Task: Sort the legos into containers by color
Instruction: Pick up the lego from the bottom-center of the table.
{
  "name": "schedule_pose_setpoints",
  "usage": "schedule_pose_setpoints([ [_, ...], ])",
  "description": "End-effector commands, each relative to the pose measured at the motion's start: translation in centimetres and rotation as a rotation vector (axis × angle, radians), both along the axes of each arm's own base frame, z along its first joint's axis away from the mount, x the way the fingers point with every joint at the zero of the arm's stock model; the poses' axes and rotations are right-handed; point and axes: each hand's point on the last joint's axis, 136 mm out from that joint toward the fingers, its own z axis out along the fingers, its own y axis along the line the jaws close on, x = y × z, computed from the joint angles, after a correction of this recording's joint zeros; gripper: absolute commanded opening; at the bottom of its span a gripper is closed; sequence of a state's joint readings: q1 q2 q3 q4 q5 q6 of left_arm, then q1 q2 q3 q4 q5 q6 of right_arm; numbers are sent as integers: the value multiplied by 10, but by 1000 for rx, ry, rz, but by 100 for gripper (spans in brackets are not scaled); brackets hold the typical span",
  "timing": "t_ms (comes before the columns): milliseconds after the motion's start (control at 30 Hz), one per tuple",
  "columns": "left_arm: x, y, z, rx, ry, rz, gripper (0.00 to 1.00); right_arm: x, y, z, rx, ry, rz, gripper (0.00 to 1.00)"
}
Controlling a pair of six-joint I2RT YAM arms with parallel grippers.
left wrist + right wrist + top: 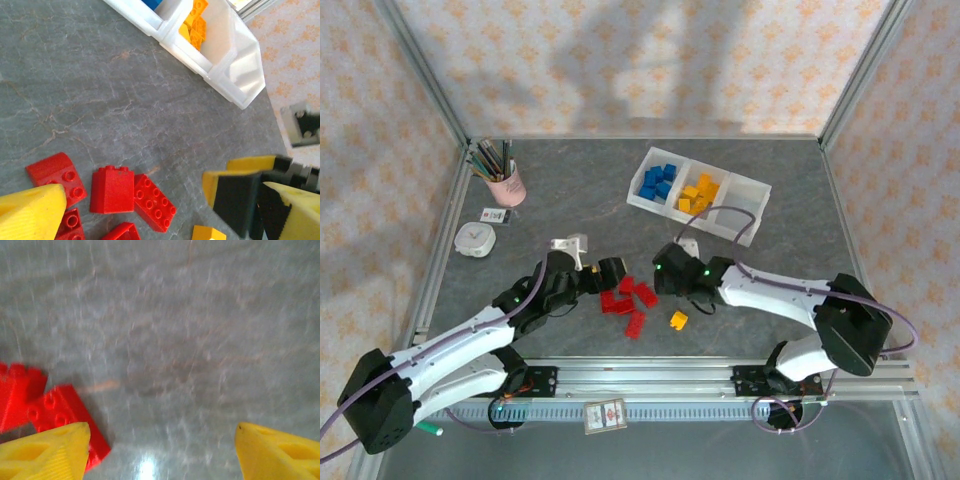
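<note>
Several red legos (pixel 625 300) lie in a loose pile on the grey table between my two grippers. One yellow lego (pixel 678 320) sits just right of them. My left gripper (pixel 612 272) is open at the pile's upper left; its wrist view has red bricks (pixel 112 190) below and between the fingers (pixel 30 215), none gripped. My right gripper (pixel 663 280) is open over bare table, red bricks (pixel 60 410) by its left finger (pixel 45 450). In the white tray of containers (pixel 745 200), blue legos (pixel 658 181) fill the left compartment and yellow ones (pixel 699 192) the middle.
A pink pencil cup (pixel 503 180), a small card (pixel 496 214) and a round white device (pixel 475 240) stand at the back left. A white bracket (pixel 570 245) is fixed to the left gripper. The right gripper's padded finger (pixel 235 195) is close by in the left wrist view.
</note>
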State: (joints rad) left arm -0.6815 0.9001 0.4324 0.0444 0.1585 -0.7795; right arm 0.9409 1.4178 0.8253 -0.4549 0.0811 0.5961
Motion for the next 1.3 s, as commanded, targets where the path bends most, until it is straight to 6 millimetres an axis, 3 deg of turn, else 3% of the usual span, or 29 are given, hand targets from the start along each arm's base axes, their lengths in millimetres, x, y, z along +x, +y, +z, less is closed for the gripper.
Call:
schedule_pose_setpoints([
  [0,-4,9,-5,-5,13,49,99,-23,-5,-10,-22,31,-88,78],
  [167,-5,14,-10,10,20,69,99,-47,-17,-25,-84,61,-177,83],
  [367,-2,10,-12,10,27,60,99,-59,-24,-35,-67,79,-262,81],
  [900,0,8,-14,18,25,58,99,-58,-11,-52,-59,77,-258,53],
  [1267,2,7,-11,21,19,57,99,-53,-12,-45,-70,40,-241,37],
])
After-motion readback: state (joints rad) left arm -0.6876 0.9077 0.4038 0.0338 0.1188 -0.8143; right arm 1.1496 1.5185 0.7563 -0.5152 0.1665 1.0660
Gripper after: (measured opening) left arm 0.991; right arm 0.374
